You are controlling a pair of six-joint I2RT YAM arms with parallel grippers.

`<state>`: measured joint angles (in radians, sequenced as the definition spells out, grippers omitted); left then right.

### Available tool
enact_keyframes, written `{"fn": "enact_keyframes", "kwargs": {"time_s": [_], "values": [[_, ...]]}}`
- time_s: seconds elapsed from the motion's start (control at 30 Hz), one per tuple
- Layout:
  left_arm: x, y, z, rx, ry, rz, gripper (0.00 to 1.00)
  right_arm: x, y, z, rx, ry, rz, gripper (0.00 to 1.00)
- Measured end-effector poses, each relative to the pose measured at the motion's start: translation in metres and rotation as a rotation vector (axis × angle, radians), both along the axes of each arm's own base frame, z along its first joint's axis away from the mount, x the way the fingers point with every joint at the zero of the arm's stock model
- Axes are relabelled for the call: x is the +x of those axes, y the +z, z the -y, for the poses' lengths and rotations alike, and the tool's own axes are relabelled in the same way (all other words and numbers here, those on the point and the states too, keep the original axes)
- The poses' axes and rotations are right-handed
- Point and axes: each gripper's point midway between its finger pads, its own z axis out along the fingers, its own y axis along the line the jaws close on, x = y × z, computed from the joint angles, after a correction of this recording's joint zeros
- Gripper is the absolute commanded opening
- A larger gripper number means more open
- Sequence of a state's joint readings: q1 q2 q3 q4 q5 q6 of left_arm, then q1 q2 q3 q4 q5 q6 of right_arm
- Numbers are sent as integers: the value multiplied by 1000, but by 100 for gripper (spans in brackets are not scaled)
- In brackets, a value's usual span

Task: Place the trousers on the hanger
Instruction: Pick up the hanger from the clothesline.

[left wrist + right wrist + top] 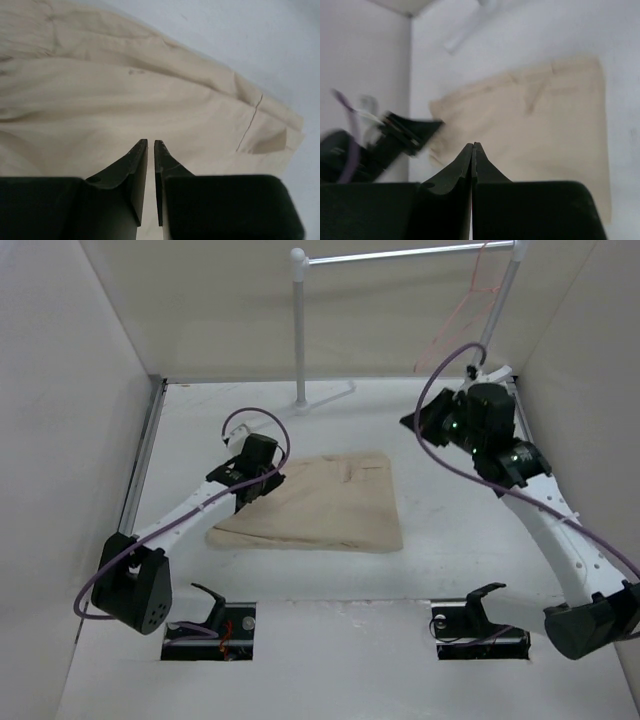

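the trousers (330, 505) lie folded flat mid-table; the hanger (458, 320) hangs on the rack (400, 255), back right. the left gripper (151, 144) hovers over their left edge, nearly clenched and empty, likely to pinch cloth. the right gripper (472, 146) is raised, clenched on nothing.

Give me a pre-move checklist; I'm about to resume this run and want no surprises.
1. Trousers lying folded and flat on the table: ok.
2. Hanger hanging on the rack, nothing on it: ok.
3. Left gripper at the trousers' left edge: ok.
4. Left gripper holding cloth: cannot tell; the jaws are nearly shut and no cloth shows between them.
5. Right gripper shut, empty and raised clear of the trousers: ok.
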<state>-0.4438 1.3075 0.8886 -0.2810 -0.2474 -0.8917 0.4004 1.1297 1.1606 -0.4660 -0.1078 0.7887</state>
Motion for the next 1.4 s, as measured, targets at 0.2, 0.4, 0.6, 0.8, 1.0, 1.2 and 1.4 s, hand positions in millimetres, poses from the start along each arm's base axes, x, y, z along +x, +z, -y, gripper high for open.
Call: {"fn": "enact_keyframes", "kwargs": {"time_s": [0.2,0.4,0.6,0.8,1.0,1.2,1.4], "values": [[-17,-4,42,4,-135,-6,10,80,124,54,36,-151,248,37],[-22,0,63,-25,-199,14,15,158,137,119,7,-306,261,49],[-19,-6,68,-59,-217,-6,18,215,95,119,13,-259,171,53],[-25,-21,62,-65,-224,-43,18,225,74,108,38,-191,129,48],[-30,-27,62,-69,-232,-63,19,237,83,104,60,-170,177,42],[-30,-27,62,-69,-233,-64,19,253,71,102,72,-160,175,21],[-30,-27,62,-69,-232,-64,20,257,64,100,78,-149,163,8]]}}
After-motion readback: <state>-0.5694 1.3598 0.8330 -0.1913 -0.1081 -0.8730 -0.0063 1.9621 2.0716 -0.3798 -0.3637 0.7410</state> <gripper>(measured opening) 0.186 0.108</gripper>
